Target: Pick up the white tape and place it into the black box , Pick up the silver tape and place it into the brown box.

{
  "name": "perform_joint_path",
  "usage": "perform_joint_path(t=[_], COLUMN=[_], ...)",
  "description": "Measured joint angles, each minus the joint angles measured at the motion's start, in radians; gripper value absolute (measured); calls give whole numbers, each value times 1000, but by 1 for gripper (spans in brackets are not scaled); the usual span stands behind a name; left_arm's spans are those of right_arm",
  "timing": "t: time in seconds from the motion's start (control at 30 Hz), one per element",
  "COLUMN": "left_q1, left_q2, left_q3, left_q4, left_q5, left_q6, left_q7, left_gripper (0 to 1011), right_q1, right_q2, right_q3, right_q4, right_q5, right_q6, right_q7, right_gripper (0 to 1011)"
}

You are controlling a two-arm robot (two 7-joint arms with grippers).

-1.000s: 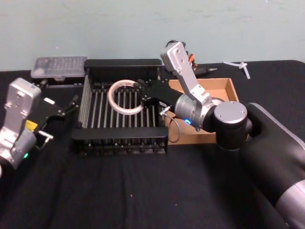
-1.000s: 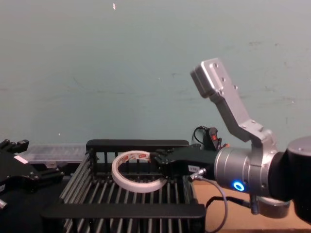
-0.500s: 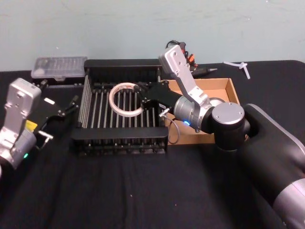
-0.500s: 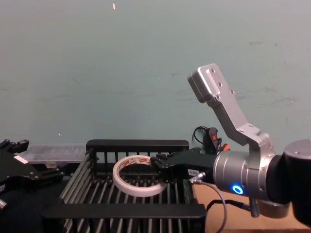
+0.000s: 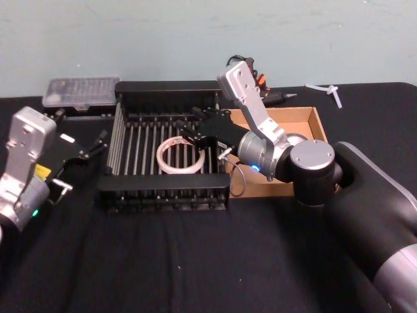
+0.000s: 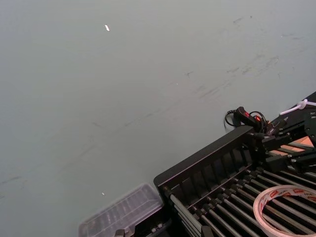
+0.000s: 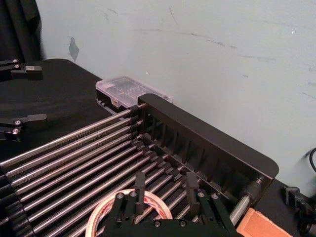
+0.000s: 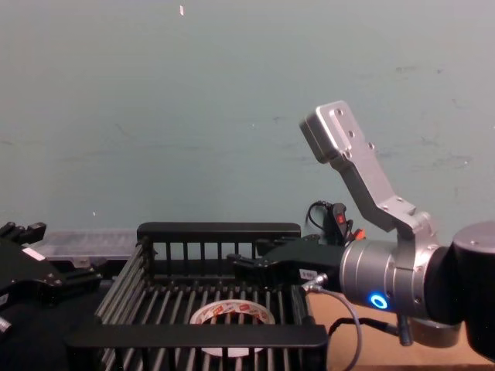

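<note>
Two arms are mine, and I go from my left side across. My left gripper (image 5: 91, 149) hangs parked above the black table (image 5: 163, 261) just outside the left wall of the black box (image 5: 166, 86), beside a clear plastic case (image 5: 81, 91) at the back; its fingers stand apart and hold nothing.

Next comes the black box itself, slatted floor and solid rims. The white tape (image 5: 181, 156) lies flat on the bars of its floor, toward the front right part of the box, red print showing on its rim (the chest view shows it resting low behind the front rim (image 8: 232, 313)).

My right gripper (image 5: 195, 137) hangs inside the box just above the far right edge of the roll, its fingers (image 7: 139, 190) spread and clear of the tape, gripping nothing.

Right of that sits the brown box (image 5: 306, 120), touching the black box's right side, my right arm crossing over it. A pale curved edge, perhaps the silver tape (image 5: 296, 138), peeks out behind my forearm inside the brown box; I cannot tell for sure
</note>
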Motion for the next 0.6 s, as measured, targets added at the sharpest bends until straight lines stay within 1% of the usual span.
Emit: perform_joint_path(t=[0.07, 0.1, 0.13, 0.27, 0.3, 0.37, 0.4, 0.43, 0.53, 0.57, 0.6], left_q1=[0, 0, 0, 0, 0, 0, 0, 0, 0, 0, 0], left_q2=[0, 0, 0, 0, 0, 0, 0, 0, 0, 0, 0], left_q3=[0, 0, 0, 0, 0, 0, 0, 0, 0, 0, 0], left_q4=[0, 0, 0, 0, 0, 0, 0, 0, 0, 0, 0], left_q5=[0, 0, 0, 0, 0, 0, 0, 0, 0, 0, 0], left_q6=[0, 0, 0, 0, 0, 0, 0, 0, 0, 0, 0], left_q7=[0, 0, 0, 0, 0, 0, 0, 0, 0, 0, 0], left_gripper=[1001, 1001, 1001, 1001, 1002, 1001, 1002, 1001, 1001, 1001, 1001], right_q1=[0, 0, 0, 0, 0, 0, 0, 0, -1, 0, 0], right_q2=[0, 0, 0, 0, 0, 0, 0, 0, 0, 0, 0], right_q3=[0, 0, 0, 0, 0, 0, 0, 0, 0, 0, 0], right_q4=[0, 0, 0, -1, -1, -1, -1, -1, -1, -1, -1], right_q5=[0, 0, 0, 1, 1, 1, 1, 1, 1, 2, 2], right_q6=[0, 0, 0, 0, 0, 0, 0, 0, 0, 0, 0], right_q7=[0, 0, 0, 1, 1, 1, 1, 1, 1, 1, 1], right_gripper=[528, 590, 590, 729, 743, 823, 841, 892, 941, 985, 1000])
